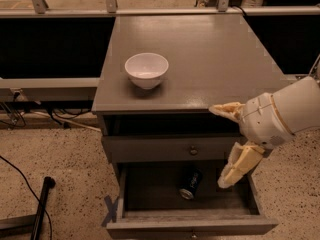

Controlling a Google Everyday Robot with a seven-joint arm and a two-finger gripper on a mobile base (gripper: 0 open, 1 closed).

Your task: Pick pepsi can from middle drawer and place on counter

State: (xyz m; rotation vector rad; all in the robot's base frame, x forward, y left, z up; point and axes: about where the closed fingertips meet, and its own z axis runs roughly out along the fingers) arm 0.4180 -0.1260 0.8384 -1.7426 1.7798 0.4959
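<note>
Camera view is looking down on a grey cabinet from the front. The gripper [218,146] is hanging at the cabinet's right front corner, on the end of a white arm [295,109] that is reaching in from the right edge. Its two cream fingers [239,165] are standing wide apart and are holding nothing. The upper one is lying level with the front edge of the counter [200,44]. The lower one is pointing down and to the left over the right side of the open drawer [150,191].

The soda can [191,184] is lying on its side on the drawer floor, near the middle, with one silver end facing the front. It is sitting just to the left of the lower fingertip, and a gap is showing between the two. The drawer is standing pulled out, with its front panel at the bottom of the view. Above it, a shut drawer front [150,149] is showing a round knob [193,150].

A white bowl [146,70] is standing upright on the left front part of the counter, well apart from the gripper. On the speckled floor [60,154] to the left, a black cable [20,176] and a black pole [42,204] are lying. A piece of blue tape [110,209] is showing beside the drawer's left front corner.
</note>
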